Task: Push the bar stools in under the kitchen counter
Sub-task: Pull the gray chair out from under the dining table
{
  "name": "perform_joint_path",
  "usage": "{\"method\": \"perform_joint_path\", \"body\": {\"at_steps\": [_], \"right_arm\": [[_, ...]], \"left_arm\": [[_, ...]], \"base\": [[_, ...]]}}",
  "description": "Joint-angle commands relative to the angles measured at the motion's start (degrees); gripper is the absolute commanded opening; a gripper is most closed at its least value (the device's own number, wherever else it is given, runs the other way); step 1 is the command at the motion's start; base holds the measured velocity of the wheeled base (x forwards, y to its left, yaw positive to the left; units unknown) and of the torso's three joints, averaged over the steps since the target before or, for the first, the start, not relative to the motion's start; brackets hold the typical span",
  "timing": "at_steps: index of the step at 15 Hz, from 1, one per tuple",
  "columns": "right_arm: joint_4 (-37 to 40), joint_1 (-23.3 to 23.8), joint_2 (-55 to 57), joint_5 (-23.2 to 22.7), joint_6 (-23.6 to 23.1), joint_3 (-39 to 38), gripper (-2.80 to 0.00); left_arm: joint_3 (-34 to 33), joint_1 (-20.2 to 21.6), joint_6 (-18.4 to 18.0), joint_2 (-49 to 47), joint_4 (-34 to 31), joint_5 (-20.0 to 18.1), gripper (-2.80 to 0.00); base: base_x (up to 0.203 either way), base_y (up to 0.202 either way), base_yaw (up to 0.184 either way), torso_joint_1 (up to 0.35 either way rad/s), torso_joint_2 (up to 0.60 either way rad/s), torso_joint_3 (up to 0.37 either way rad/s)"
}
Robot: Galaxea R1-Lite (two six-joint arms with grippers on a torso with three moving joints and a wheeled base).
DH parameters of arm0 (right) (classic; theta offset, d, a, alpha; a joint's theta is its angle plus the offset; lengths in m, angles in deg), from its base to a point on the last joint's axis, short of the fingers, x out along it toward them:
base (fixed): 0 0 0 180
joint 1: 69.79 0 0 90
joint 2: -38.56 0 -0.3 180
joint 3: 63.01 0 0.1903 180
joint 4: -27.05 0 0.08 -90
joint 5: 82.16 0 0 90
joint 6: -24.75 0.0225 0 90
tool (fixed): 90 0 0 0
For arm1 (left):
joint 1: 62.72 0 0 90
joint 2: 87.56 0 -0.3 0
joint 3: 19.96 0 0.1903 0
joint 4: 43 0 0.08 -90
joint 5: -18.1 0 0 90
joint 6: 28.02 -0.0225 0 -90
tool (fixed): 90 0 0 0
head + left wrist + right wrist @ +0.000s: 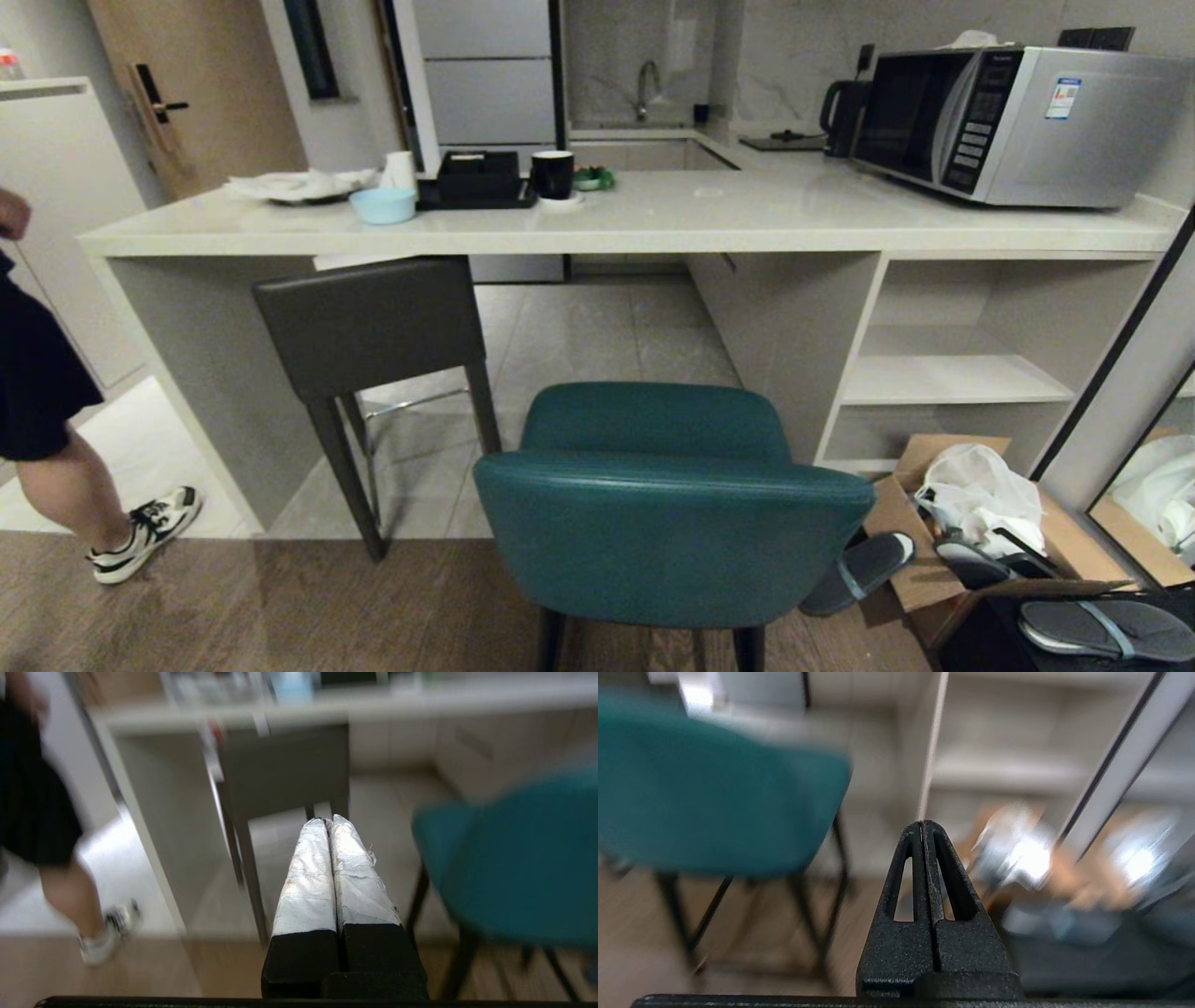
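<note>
Head view: the bench (653, 219), a pale stone worktop, is seen running across the frame. The dark grey stool (373, 322) is tucked partly beneath its edge, backrest just below the slab. The teal stool (667, 509) is set nearest the camera, well out from the bench, on the wood floor. A microwave (1018, 121), black mug (553, 174) and blue bowl (383, 205) are carried on the bench. A person's leg and sneaker (145, 532) are noted at far left. A cardboard box (980, 523) and slippers (859, 571) lie at lower right. No arm is seen.

Left wrist view: the left pincer (328, 821) is held in the air, taped fingers pressed together, nothing gripped; grey stool beyond it, teal stool to one side.

Right wrist view: the right pincer (923, 823) is likewise fully closed and empty, clear of the teal stool.
</note>
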Motion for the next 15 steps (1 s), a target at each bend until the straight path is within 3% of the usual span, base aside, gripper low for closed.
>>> {"method": "perform_joint_path", "body": {"at_steps": [1, 3, 6, 8, 15], "right_arm": [[-2.24, 0.02, -0.82, -0.56, 2.51, -10.08, -2.80], [-9.52, 0.02, -0.85, -0.80, 2.44, -18.24, -2.80], [-28.62, -0.01, -0.86, -1.71, -1.24, -29.68, -2.80], [-30.23, -0.06, -0.86, -2.69, -2.53, -30.80, -2.80], [-30.40, -0.06, -0.86, -1.81, -0.12, -30.71, -2.80]], "left_arm": [[-8.81, 0.02, -0.15, 0.25, 3.57, -0.18, -2.80], [-12.95, -0.04, 0.40, 0.25, 4.88, -1.54, -2.80], [-12.52, -0.07, 1.79, 0.25, 3.59, -2.58, -2.80], [-12.52, 0.02, 1.86, 0.25, 3.60, -2.51, -2.80], [-12.52, -0.07, 3.92, 0.25, 3.76, -1.78, -2.80]], "base": [[0.000, 0.000, 0.000, 0.000, 0.00, 0.000], [0.000, 0.000, 0.000, 0.000, 0.00, 0.000], [0.000, 0.000, 0.000, 0.000, 0.00, 0.000], [0.000, 0.000, 0.000, 0.000, 0.00, 0.000], [0.000, 0.000, 0.000, 0.000, 0.00, 0.000]]}}
